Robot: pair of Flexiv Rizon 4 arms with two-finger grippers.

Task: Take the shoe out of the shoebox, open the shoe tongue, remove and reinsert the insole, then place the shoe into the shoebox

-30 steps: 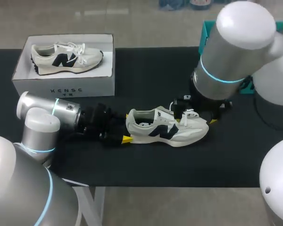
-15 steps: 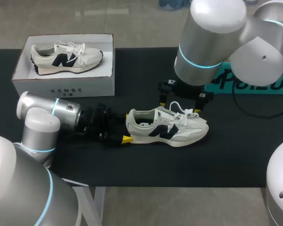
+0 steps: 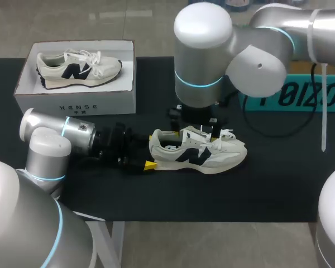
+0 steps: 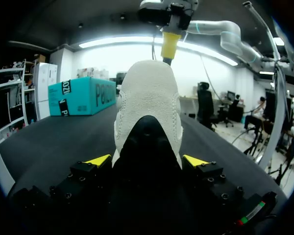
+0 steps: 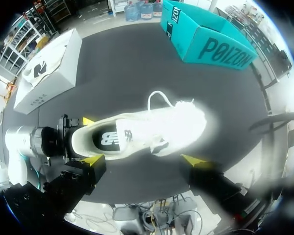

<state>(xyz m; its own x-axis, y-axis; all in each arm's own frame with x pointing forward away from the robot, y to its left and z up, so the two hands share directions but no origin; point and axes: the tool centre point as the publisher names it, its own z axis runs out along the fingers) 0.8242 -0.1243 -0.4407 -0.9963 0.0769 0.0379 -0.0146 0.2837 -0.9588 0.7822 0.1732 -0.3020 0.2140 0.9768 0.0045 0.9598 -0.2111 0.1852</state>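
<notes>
Two white sneakers with dark side logos. One sneaker (image 3: pixel 198 152) lies on the black table (image 3: pixel 156 195), its heel clamped by the left hand (image 4: pixel 147 160). The second sneaker (image 3: pixel 78 68) lies inside the single white shoebox (image 3: pixel 72 101), which has dark print on its front. The right hand (image 5: pixel 143 159) hangs above the laces, spread wide and grasping nothing. One teal box (image 3: pixel 301 97) with large lettering stands behind.

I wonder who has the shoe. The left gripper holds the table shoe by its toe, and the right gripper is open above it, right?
Not the toe: the left gripper holds the shoe by its heel, as the head view shows. The right gripper is open above it.
</notes>
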